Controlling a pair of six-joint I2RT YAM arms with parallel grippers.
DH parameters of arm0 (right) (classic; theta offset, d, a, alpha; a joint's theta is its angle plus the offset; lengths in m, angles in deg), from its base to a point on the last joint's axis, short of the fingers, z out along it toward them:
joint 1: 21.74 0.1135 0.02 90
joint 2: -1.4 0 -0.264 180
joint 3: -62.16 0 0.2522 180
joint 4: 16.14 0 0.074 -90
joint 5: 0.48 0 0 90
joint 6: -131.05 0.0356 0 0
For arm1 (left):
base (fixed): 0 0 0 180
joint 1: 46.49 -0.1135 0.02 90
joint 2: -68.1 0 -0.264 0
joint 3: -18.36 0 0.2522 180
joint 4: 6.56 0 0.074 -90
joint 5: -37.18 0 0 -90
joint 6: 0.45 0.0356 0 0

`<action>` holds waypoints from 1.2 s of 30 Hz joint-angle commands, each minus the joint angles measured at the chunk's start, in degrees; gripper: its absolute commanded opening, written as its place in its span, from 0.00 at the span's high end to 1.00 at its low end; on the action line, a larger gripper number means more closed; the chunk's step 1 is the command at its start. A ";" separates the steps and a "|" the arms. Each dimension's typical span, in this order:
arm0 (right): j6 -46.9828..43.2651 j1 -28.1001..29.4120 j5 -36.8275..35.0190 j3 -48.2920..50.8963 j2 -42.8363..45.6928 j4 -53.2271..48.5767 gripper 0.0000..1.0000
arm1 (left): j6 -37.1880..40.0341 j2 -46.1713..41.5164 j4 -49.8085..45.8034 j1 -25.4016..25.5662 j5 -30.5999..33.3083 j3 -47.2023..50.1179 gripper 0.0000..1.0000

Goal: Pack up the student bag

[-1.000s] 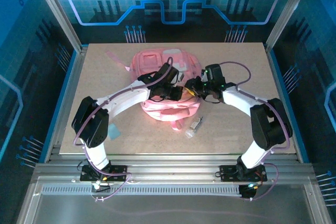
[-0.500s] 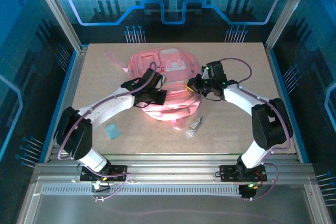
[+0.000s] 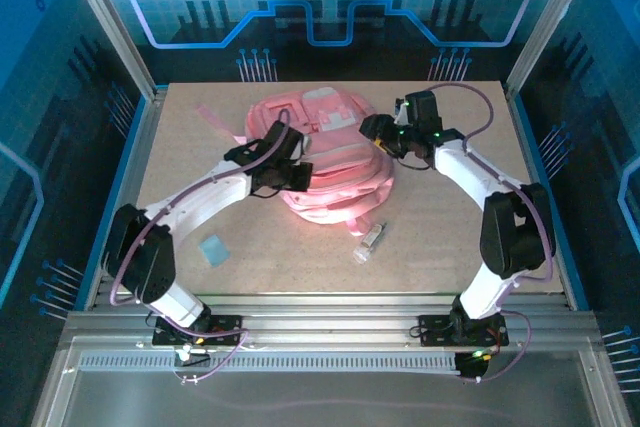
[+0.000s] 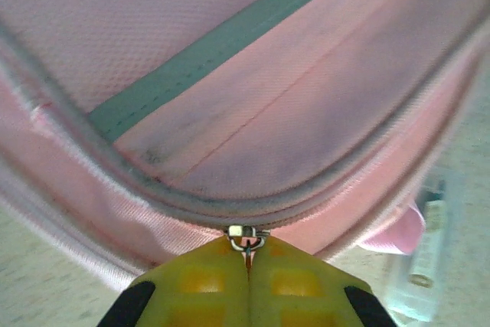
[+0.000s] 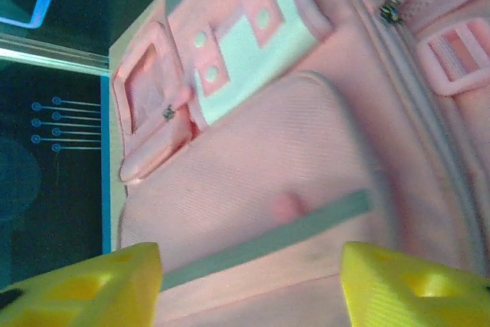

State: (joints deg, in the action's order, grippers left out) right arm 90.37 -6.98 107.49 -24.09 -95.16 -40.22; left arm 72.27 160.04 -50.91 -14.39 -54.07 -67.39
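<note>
The student bag (image 3: 335, 152), a big soft pink backpack, lies in the middle of the table. My left gripper (image 3: 300, 177) is at its near left edge. In the left wrist view its yellow fingers (image 4: 191, 285) are pressed together on a small metal zipper pull (image 4: 246, 237) on the bag's grey-piped seam (image 4: 230, 204). My right gripper (image 3: 373, 130) hovers over the bag's far right side. Its yellow fingers (image 5: 84, 285) stand wide apart with nothing between them, above a pink front pocket (image 5: 253, 189) with a grey-green zip band.
A small clear packet (image 3: 370, 240) lies on the table just in front of the bag, also seen as the clear packet (image 4: 429, 258) in the left wrist view. A pale blue square (image 3: 213, 248) lies near the left arm. A pink strap (image 3: 215, 112) trails to the far left.
The left gripper has drawn leftward along the bag's edge, still shut on the zipper pull. The right gripper has opened and moved back toward the far right of the bag.
</note>
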 commanded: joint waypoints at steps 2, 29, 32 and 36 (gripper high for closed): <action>-0.27 -0.30 -0.57 2.77 8.74 -5.03 0.27 | -1.87 5.39 5.26 4.37 -7.29 -6.84 1.00; 2.63 1.39 -6.30 14.14 4.03 6.18 1.00 | 6.07 5.37 10.02 5.87 -6.98 -3.09 1.00; 1.71 0.67 -6.18 14.65 5.13 6.11 1.00 | 4.89 4.66 7.77 2.20 -0.11 -1.18 1.00; -0.07 0.46 -4.50 12.85 4.88 4.29 1.00 | 1.69 5.02 9.45 -5.89 4.53 2.79 1.00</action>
State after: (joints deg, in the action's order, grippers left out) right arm 94.48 -5.32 106.55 -9.47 -91.20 -35.81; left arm 75.94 166.73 -40.29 -13.85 -57.77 -66.97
